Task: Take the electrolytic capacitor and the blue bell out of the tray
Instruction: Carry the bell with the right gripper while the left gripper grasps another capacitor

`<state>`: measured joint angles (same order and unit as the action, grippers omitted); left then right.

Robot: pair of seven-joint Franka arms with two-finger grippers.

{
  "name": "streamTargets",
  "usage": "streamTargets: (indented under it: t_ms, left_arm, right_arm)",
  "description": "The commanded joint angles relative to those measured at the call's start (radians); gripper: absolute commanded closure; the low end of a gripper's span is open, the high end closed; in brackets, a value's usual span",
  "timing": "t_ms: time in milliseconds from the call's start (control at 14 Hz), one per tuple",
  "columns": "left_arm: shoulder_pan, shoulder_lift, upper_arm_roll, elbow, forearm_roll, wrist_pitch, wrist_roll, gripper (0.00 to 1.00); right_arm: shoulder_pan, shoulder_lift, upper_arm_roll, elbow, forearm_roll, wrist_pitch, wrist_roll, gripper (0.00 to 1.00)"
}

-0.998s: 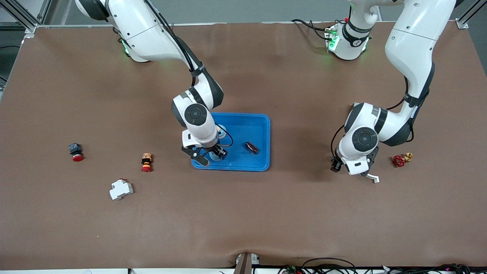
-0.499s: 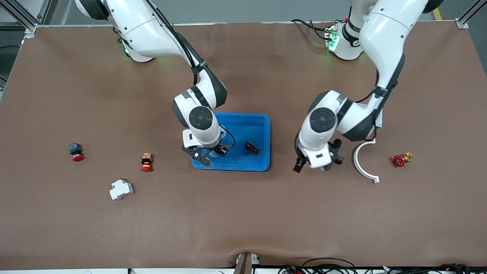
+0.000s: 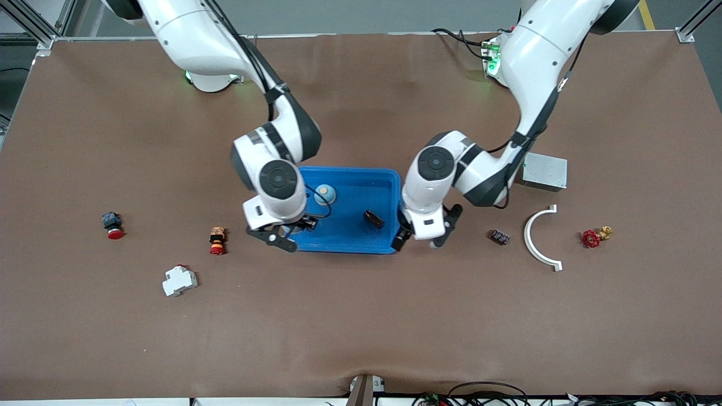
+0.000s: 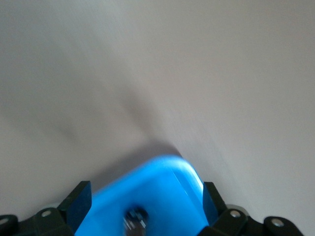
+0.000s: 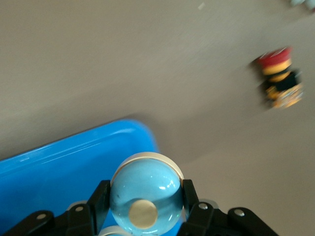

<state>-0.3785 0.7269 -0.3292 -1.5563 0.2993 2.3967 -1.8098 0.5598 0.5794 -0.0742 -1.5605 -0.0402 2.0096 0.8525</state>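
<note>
My right gripper (image 3: 287, 231) is shut on a pale blue bell (image 5: 145, 196) with a tan button, over the corner of the blue tray (image 3: 361, 171) toward the right arm's end. In the right wrist view both fingers (image 5: 101, 196) press the dome's sides, with the tray's corner (image 5: 59, 162) below. A black capacitor (image 3: 373, 219) lies in the tray. My left gripper (image 3: 422, 237) is open and empty over the tray's edge toward the left arm's end. The left wrist view shows the tray (image 4: 162, 182) and the blurred capacitor (image 4: 135, 219) between its spread fingers (image 4: 78, 201).
A second pale blue dome (image 3: 325, 194) sits in the tray. Toward the right arm's end lie an orange-red button (image 3: 217, 239), a red button (image 3: 114, 225) and a white breaker (image 3: 179, 280). Toward the left arm's end lie a small dark part (image 3: 500, 237), a white arc (image 3: 538, 239), a red valve (image 3: 592, 238) and a grey box (image 3: 544, 172).
The left arm has swung from beside the red valve to the tray's edge. The right gripper has moved with the bell from over the tray's inside to its corner.
</note>
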Motion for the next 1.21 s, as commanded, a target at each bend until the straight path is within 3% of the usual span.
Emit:
streamTargets:
  t_ms: [0, 143, 356, 641, 926, 1140]
  left_arm:
    - [-0.057, 0.097, 0.004, 0.13, 0.009, -0.005, -0.037, 0.04]
    - [-0.091, 0.101, 0.004, 0.124, 0.014, -0.005, -0.037, 0.11]
    - [-0.105, 0.112, 0.007, 0.098, 0.014, -0.007, -0.037, 0.33]
    - [-0.112, 0.131, 0.007, 0.081, 0.014, -0.011, -0.037, 0.32]
    - [-0.114, 0.134, 0.009, 0.079, 0.014, -0.014, -0.037, 0.32]
    - [-0.112, 0.137, 0.009, 0.079, 0.021, -0.02, -0.031, 0.56]
  right_arm:
    - [-0.096, -0.172, 0.017, -0.179, -0.017, 0.017, -0.171, 1.0]
    - [-0.168, -0.257, 0.02, -0.252, -0.012, 0.03, -0.307, 1.0]
    - [-0.288, -0.373, 0.022, -0.372, 0.026, 0.072, -0.51, 1.0]
    - [-0.391, -0.481, 0.02, -0.544, 0.031, 0.165, -0.697, 1.0]
    - [-0.492, -0.504, 0.02, -0.702, 0.034, 0.334, -0.817, 1.0]
    - [-0.541, -0.492, 0.02, -0.806, 0.069, 0.49, -0.887, 1.0]
